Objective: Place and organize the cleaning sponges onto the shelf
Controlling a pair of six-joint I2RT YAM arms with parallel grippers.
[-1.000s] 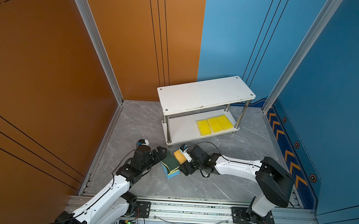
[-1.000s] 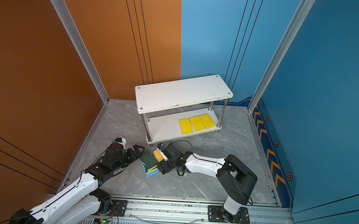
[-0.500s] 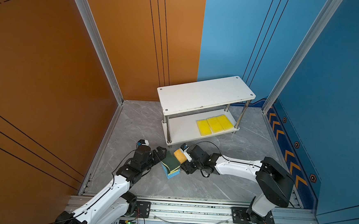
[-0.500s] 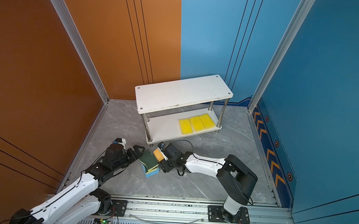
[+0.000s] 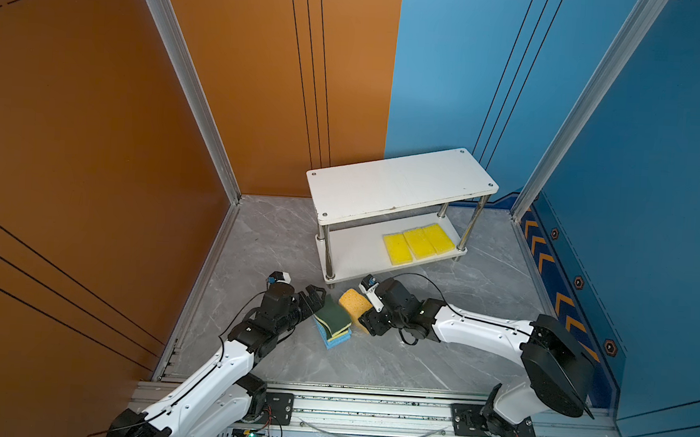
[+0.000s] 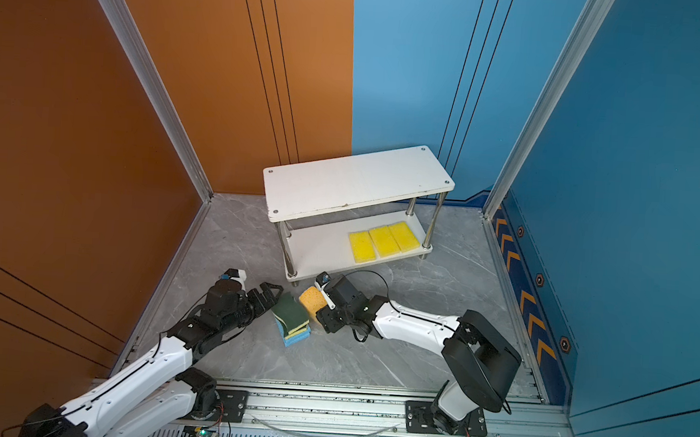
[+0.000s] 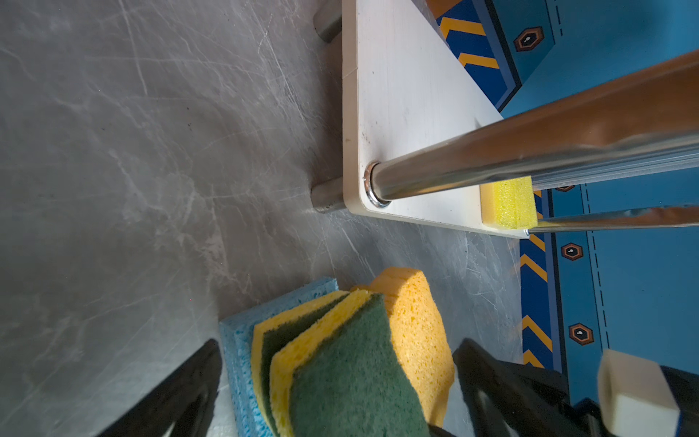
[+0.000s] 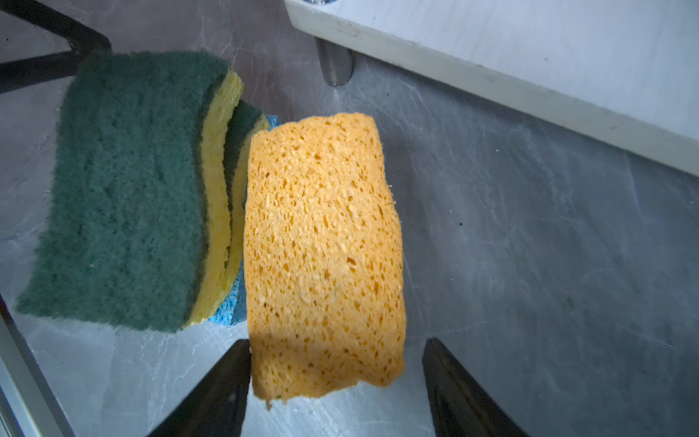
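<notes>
On the grey floor in front of the white shelf (image 5: 400, 183) (image 6: 355, 178) stands a small stack. A light blue sponge (image 5: 334, 340) (image 7: 238, 340) lies lowest, with two green-topped yellow sponges (image 5: 334, 313) (image 8: 125, 189) on it. An orange porous sponge (image 5: 351, 302) (image 8: 321, 234) leans against the stack. My right gripper (image 8: 336, 341) (image 5: 363, 312) is open around the orange sponge's near end; one finger touches it and a gap shows at the other. My left gripper (image 7: 338, 342) (image 5: 314, 302) is open, its fingers either side of the stack. Three bright yellow sponges (image 5: 417, 242) (image 6: 383, 241) lie in a row on the shelf's lower board.
The shelf's front left chrome post (image 5: 325, 247) and its foot (image 8: 334, 66) stand just behind the orange sponge. Orange and blue wall panels close in the floor on three sides. An aluminium rail (image 5: 369, 412) carries both arm bases along the front edge.
My right gripper's jaws have narrowed around the orange sponge. The sponges and my left arm stay about where they were; my right arm has moved a little up and to the right.
</notes>
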